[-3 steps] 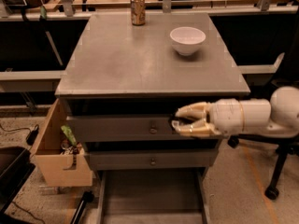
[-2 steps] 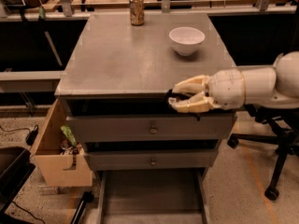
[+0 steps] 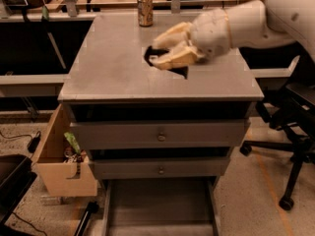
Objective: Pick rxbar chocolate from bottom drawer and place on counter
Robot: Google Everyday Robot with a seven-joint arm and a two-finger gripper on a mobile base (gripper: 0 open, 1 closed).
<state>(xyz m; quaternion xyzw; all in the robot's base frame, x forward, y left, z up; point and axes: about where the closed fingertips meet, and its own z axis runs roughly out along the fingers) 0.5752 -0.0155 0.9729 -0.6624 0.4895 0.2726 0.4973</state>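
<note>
My gripper (image 3: 154, 52) hangs over the middle of the grey counter (image 3: 110, 65), reaching in from the right. Its pale fingers (image 3: 170, 59) are shut on the rxbar chocolate (image 3: 182, 73), a flat black bar whose ends stick out on both sides of the fingers, held well above the counter top. The bottom drawer (image 3: 157, 208) is pulled out below the cabinet, and the part of its plain grey floor in view is bare. The white bowl is hidden behind my arm.
A soda can (image 3: 144, 9) stands at the counter's back edge. Two shut grey drawers with brass knobs (image 3: 161, 137) sit under the counter. A light wooden box (image 3: 59, 168) hangs at the cabinet's left. An office chair (image 3: 295, 132) stands at the right.
My gripper has risen from in front of the upper drawers, with the black bar in it, and moved back over the counter. The view has stayed the same.
</note>
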